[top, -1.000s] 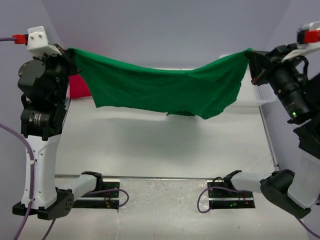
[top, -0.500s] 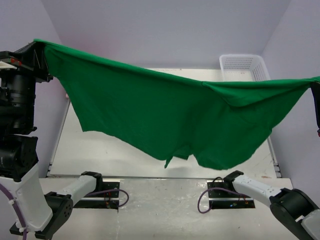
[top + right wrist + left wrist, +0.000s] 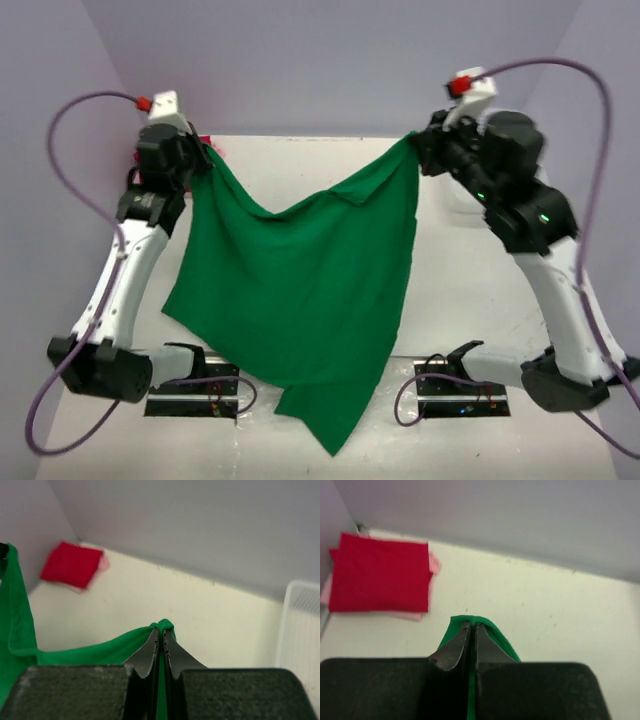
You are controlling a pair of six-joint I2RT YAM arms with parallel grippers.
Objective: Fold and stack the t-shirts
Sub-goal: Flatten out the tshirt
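The green t-shirt hangs spread between both arms over the table, sagging in the middle, its lowest corner past the near edge. My left gripper is shut on its upper left corner, seen in the left wrist view. My right gripper is shut on its upper right corner, seen in the right wrist view. The red t-shirt lies folded at the far left corner on top of the pale pink t-shirt. The red one also shows in the right wrist view.
The white mesh basket stands at the far right, mostly hidden behind my right arm in the top view. Purple walls close in the back and sides. The arm bases sit at the near edge.
Both arms swung from high and wide apart downward and closer together. The green t-shirt went from stretched flat across the view to hanging down with a sag.
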